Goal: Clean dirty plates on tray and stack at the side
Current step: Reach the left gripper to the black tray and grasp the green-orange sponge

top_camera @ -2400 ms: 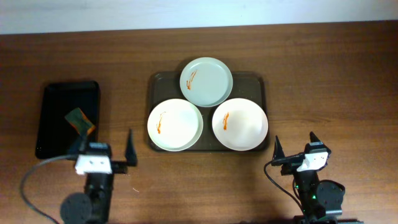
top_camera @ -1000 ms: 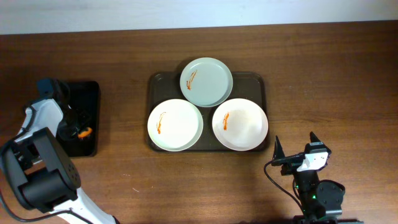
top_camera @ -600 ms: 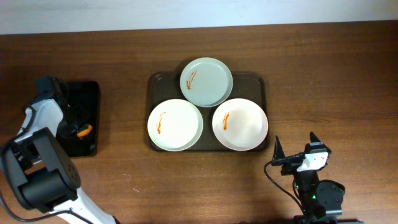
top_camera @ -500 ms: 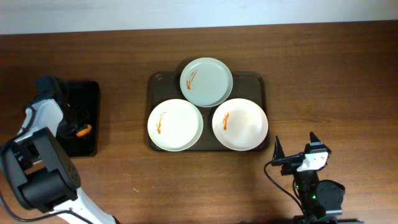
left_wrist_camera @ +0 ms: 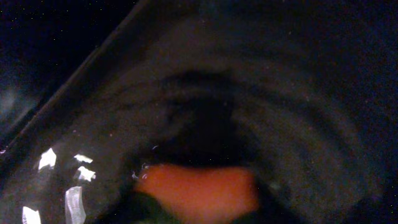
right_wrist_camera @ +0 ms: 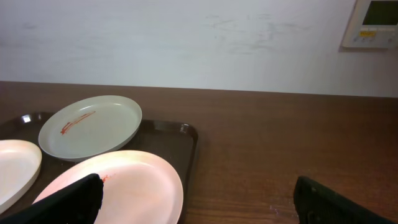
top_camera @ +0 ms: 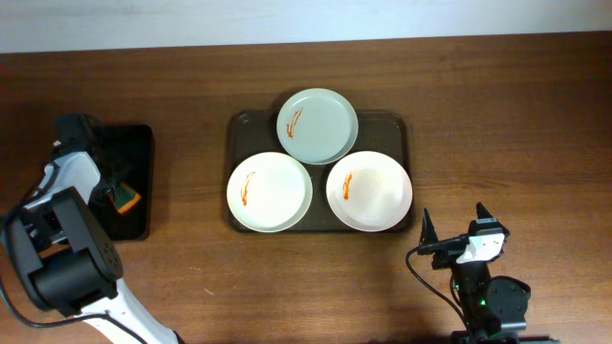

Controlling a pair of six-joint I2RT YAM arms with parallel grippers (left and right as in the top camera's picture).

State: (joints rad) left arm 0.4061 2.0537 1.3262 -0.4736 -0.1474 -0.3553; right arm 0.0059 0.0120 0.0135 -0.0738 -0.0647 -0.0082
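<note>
Three white plates lie on the dark brown tray (top_camera: 241,129): a faintly greenish one (top_camera: 317,125) at the back, one at front left (top_camera: 269,191) and one at front right (top_camera: 369,191), each with a thin orange smear. My left gripper (top_camera: 110,188) hangs low over a green and orange sponge (top_camera: 125,199), far left of the plates. The left wrist view is dark and blurred, with only an orange patch of sponge (left_wrist_camera: 199,190) showing, so its jaws cannot be made out. My right gripper (top_camera: 455,222) stands open and empty in front of the tray's right corner, its fingers apart (right_wrist_camera: 199,205).
The sponge lies in a small glossy black tray (top_camera: 137,143) at the table's left side. In the right wrist view the greenish plate (right_wrist_camera: 90,126) and the front right plate (right_wrist_camera: 124,183) sit on the brown tray (right_wrist_camera: 188,146), with bare wood to the right.
The left arm has swung from the table's front edge over to the black tray. In the last second more of the sponge has come into sight beside it. The right arm has not moved.
</note>
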